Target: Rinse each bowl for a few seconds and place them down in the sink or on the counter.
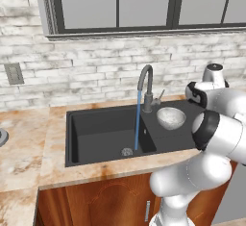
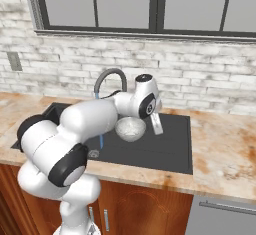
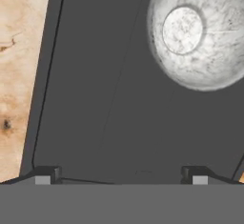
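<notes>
The bowl (image 1: 171, 118) sits upright on the flat shallow side section of the sink (image 1: 96, 138), just to the right of the tap (image 1: 146, 88), close to that section's back edge. Water runs from the tap spout in a thin stream into the deep basin, to the left of the bowl, so the bowl stands beside the stream and not under it.

The hand (image 3: 121, 174) hangs above the shallow section with its two fingertips (image 3: 46, 175) spread wide and nothing between them; it has hold of nothing. In the hand view the bowl lies ahead of the fingertips and off toward the upper right, well apart from them, with bare black sink floor in between. The marbled desk (image 3: 19, 75) runs along the left edge of that view.

From the right base view, the wrist hovers above and to the right of the bowl (image 2: 130, 128). The bowl is round, so it has no long axis to line up with; what matters is the offset. My judgement is that the hand would need to shift toward the bowl's rim and come down over one wall of it before any grip could be made.
</notes>
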{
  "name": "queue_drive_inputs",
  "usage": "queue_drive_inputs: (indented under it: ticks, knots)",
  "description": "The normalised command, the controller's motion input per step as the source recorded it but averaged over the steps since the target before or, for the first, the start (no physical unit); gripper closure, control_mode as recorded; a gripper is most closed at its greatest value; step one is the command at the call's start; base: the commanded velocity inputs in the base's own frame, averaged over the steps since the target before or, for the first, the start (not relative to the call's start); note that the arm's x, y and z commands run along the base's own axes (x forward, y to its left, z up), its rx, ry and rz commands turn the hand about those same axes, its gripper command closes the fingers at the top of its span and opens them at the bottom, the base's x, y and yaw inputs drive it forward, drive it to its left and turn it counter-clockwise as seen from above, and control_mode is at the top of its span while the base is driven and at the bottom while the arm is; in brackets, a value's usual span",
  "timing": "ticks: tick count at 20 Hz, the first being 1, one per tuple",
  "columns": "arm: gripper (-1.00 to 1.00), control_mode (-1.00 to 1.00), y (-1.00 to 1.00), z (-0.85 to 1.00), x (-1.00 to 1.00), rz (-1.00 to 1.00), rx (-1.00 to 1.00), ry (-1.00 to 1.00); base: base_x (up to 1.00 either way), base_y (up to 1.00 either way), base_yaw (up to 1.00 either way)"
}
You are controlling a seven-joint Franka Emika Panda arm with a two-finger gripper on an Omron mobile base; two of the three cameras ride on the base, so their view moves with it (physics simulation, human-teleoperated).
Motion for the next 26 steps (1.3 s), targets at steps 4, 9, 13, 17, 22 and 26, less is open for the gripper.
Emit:
queue_drive_inputs:
  ticks: [4, 9, 13, 17, 22, 26]
  knots:
    - [-1.00, -1.00, -0.43, 0.32, -0.28, -0.02, -0.04, 0.00, 0.00, 0.00, 0.00]
    - [-1.00, -1.00, -0.40, 0.29, -0.26, 0.00, -0.05, 0.00, 0.00, 0.00, 0.00]
    - [-1.00, -1.00, -0.36, 0.24, -0.28, -0.02, -0.04, 0.00, 0.00, 0.00, 0.00]
    - [-1.00, -1.00, -0.38, 0.19, -0.30, -0.03, -0.02, 0.00, 0.00, 0.00, 0.00]
    - [-1.00, -1.00, -0.37, 0.14, -0.32, -0.05, 0.00, 0.00, 0.00, 0.00, 0.00]
    - [-1.00, -1.00, -0.31, 0.12, -0.30, -0.07, 0.00, 0.01, 0.00, 0.00, 0.00]
